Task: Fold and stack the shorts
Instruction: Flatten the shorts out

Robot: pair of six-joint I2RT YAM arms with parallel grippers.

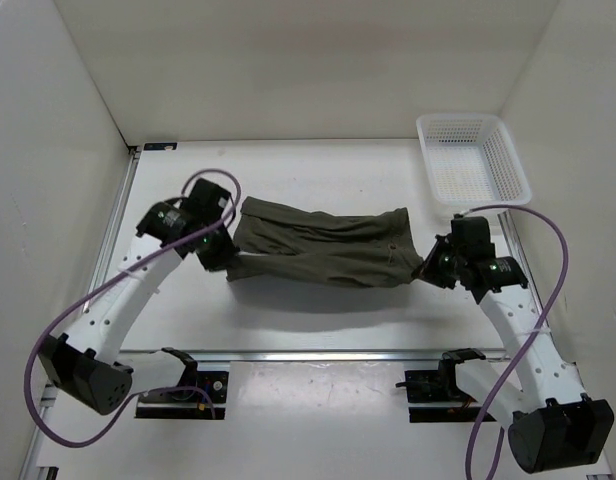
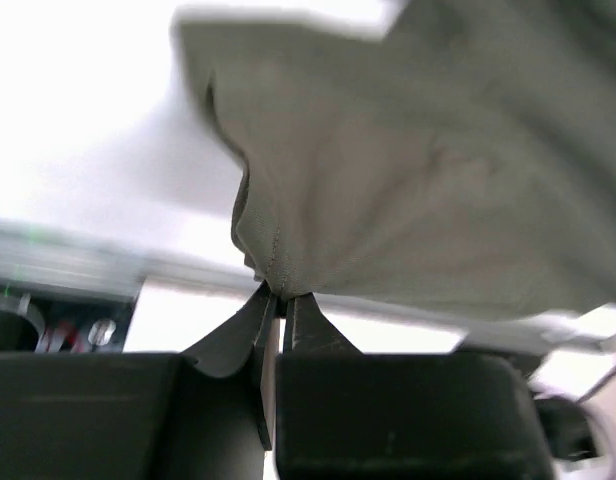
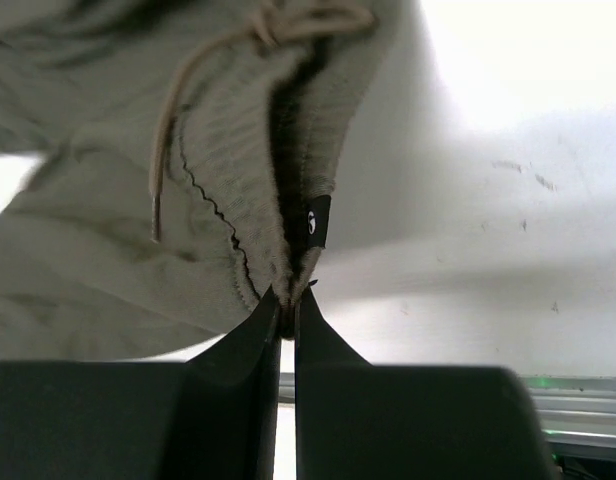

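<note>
The dark olive-green shorts (image 1: pixel 323 248) hang stretched between my two grippers above the middle of the white table, folded lengthwise, casting a shadow below. My left gripper (image 1: pixel 226 262) is shut on the leg-hem corner at the left end; the left wrist view shows the hem (image 2: pixel 278 262) pinched between the jaws (image 2: pixel 280 298). My right gripper (image 1: pixel 426 268) is shut on the ribbed waistband (image 3: pixel 288 200) at the right end, with a drawstring (image 3: pixel 178 110) and a small black label (image 3: pixel 318 222) just above the jaws (image 3: pixel 286 298).
A white mesh basket (image 1: pixel 472 158) stands at the table's back right corner. White walls enclose the table on the left, back and right. A metal rail (image 1: pixel 318 354) runs along the front edge, with the arm bases in front of it.
</note>
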